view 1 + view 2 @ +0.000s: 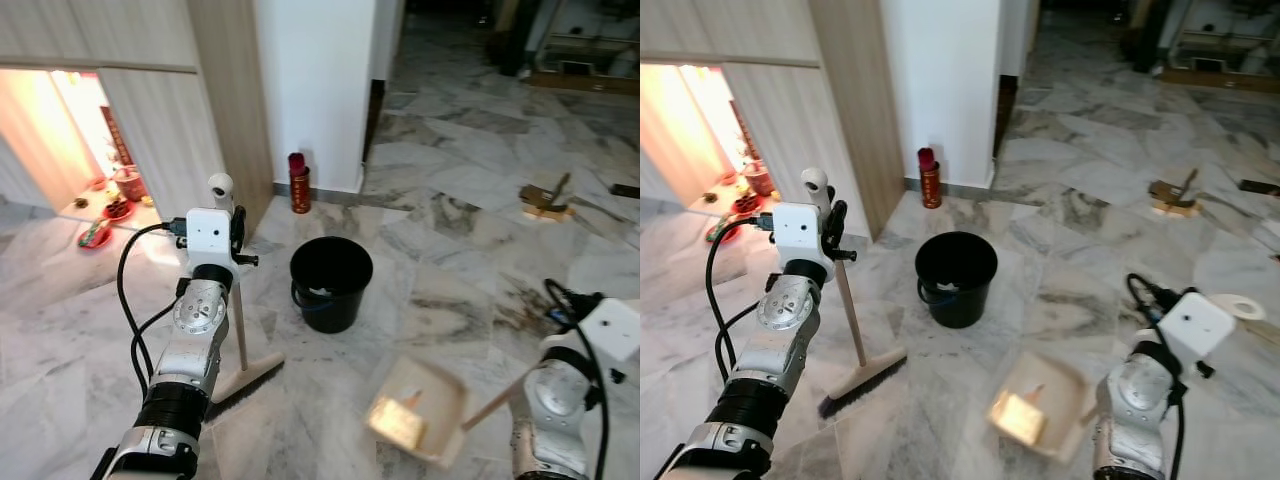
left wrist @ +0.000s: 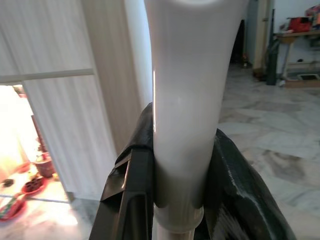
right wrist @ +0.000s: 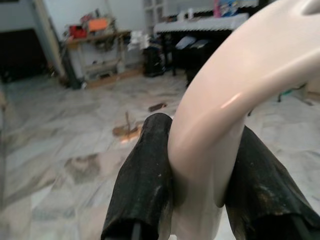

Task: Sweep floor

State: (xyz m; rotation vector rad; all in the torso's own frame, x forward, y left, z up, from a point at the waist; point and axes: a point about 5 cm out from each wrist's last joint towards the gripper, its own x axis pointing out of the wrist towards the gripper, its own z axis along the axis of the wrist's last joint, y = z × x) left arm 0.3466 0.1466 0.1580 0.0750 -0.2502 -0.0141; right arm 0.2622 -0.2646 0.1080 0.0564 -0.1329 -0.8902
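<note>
— On the marble floor [image 1: 450, 200], ahead: black bucket [image 1: 331, 282], upright, between both arms. Noted?

— Noted. Left of it, broom [image 1: 862, 370], bristle head resting on the floor, long handle rising near upright. Left gripper [image 2: 172, 200] clamped round the handle's white top.

— And right?

— Dustpan [image 1: 425, 405], lying low toward the right arm, something yellowish inside. Right gripper [image 3: 197, 200] closed on its pale handle. Judged: the pan is already loaded, so tip it into the bucket.
</note>
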